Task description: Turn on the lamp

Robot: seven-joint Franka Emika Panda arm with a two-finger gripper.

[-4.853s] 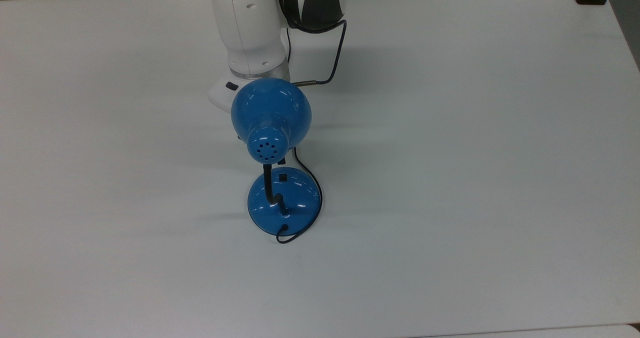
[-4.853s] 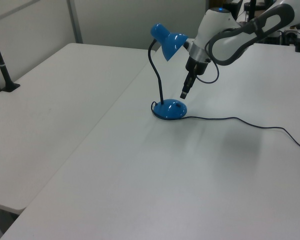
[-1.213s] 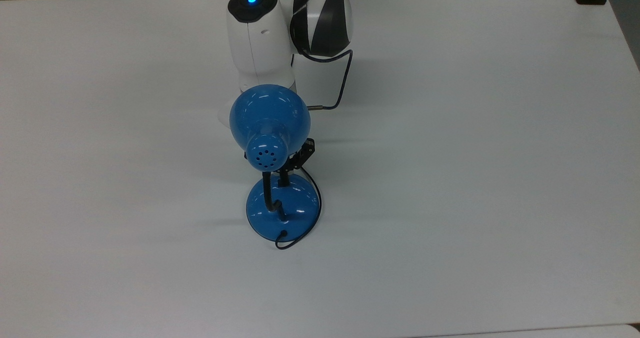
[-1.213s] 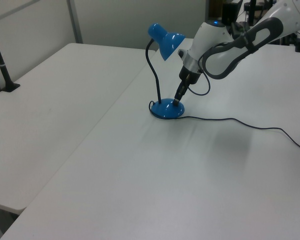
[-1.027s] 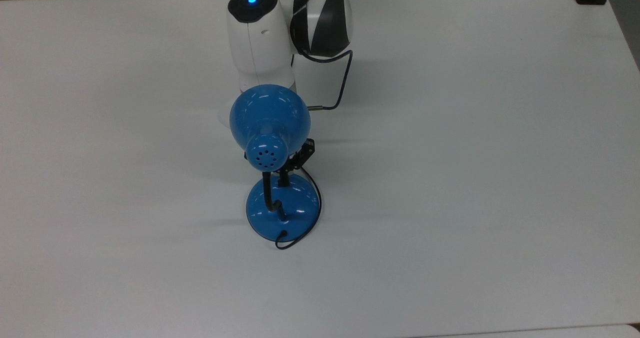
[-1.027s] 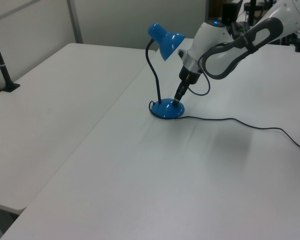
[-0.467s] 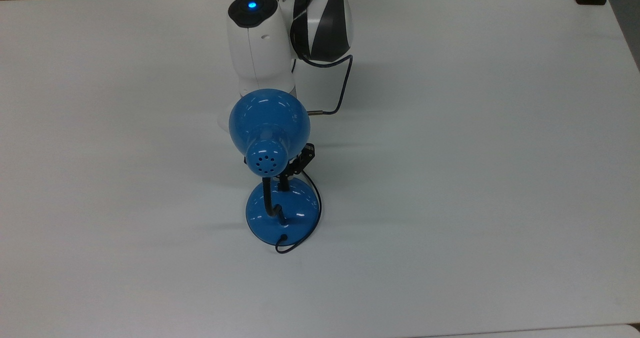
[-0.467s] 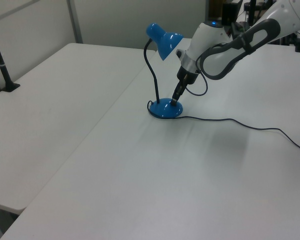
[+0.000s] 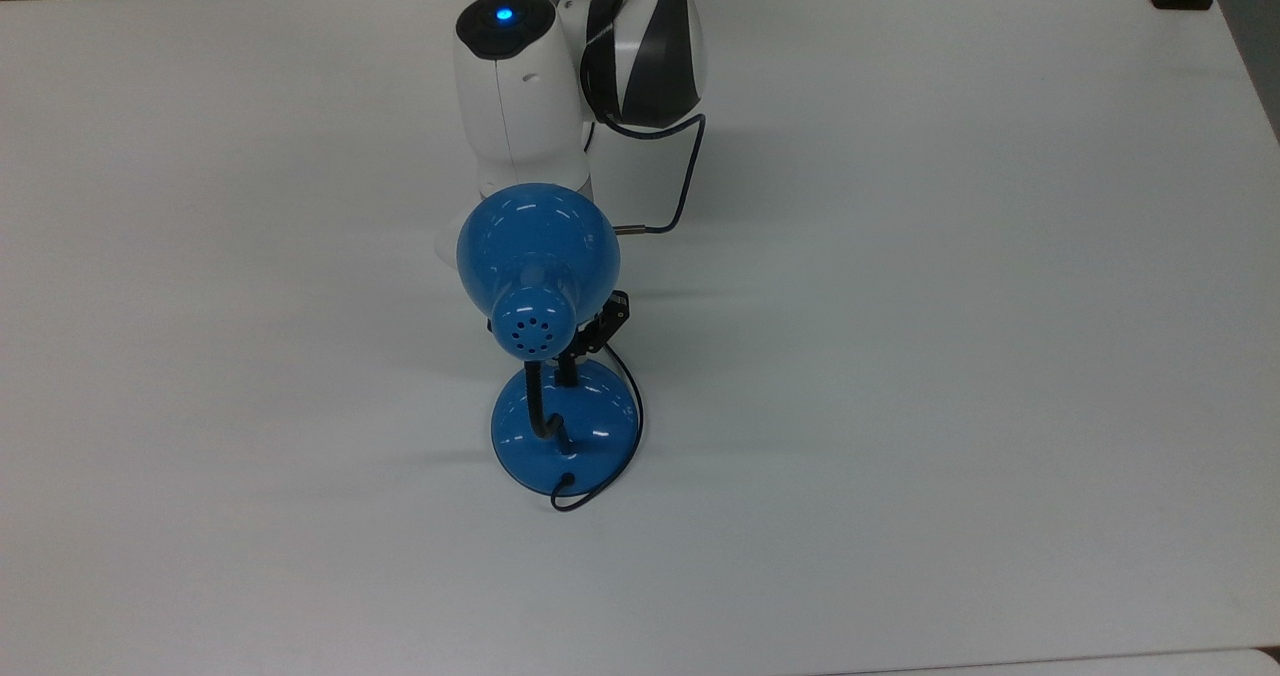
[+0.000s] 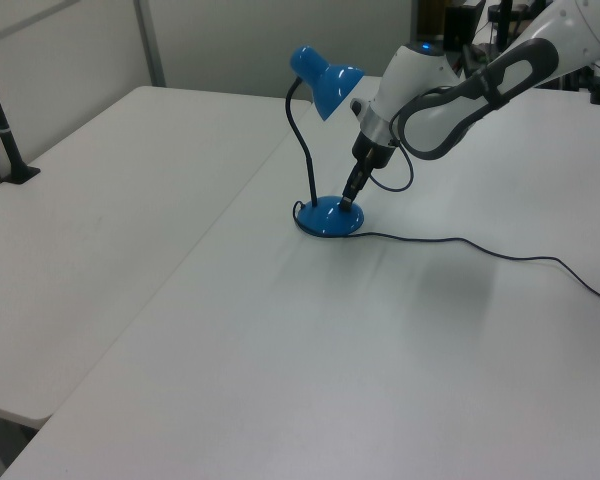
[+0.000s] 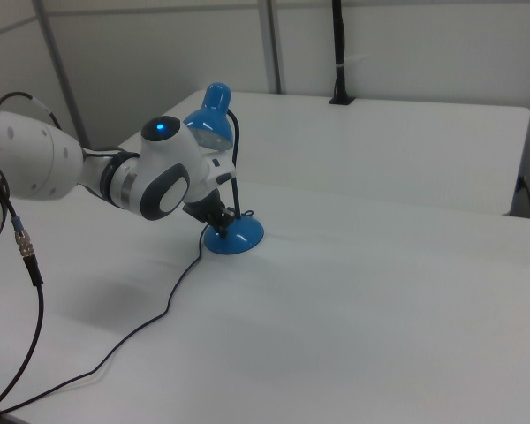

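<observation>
lamp (image 9: 564, 426) nudged (slightly), gripper (image 10: 350, 202) on base

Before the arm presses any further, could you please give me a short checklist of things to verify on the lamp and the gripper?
1. Gripper tip on the lamp's base, where the switch should be: ok.
2. Switch itself visible under the tip: cannot tell, the gripper covers it in the top view.
3. Lamp upright, base flat on the table: ok.
4. Lamp lit: not ok, no glow at the shade.
5. Cord trailing away from the base, clear of the tip: ok.
</observation>
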